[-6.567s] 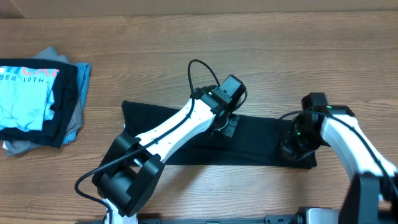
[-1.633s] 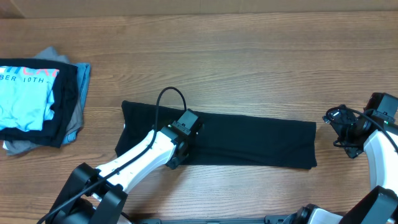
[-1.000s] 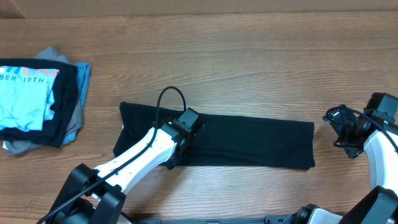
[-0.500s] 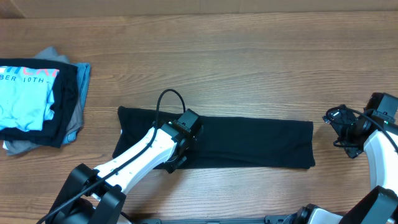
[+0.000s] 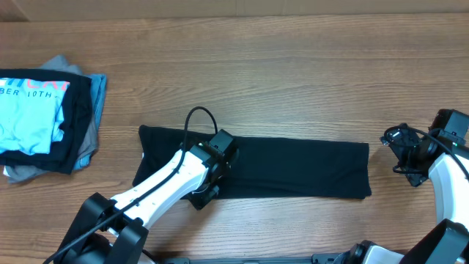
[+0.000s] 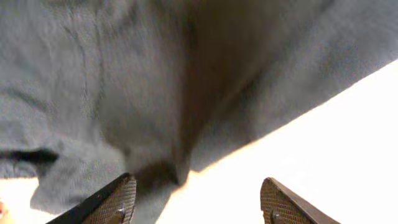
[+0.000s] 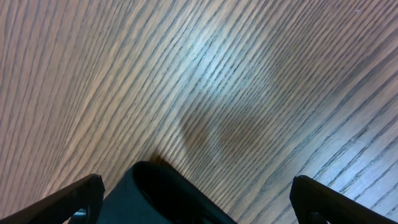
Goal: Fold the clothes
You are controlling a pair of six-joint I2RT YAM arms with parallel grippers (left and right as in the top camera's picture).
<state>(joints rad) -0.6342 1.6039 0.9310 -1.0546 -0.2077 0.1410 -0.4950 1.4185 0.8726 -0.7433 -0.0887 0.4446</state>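
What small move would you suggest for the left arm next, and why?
Probably lift the left gripper straight up, clear of the black garment. Its jaws stand apart at the folded strip's near edge, gripping nothing, while the right gripper hangs open over the table beyond the strip's right end.

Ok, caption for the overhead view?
Left fingers open at the black garment's near edge; right fingers open, off the cloth.
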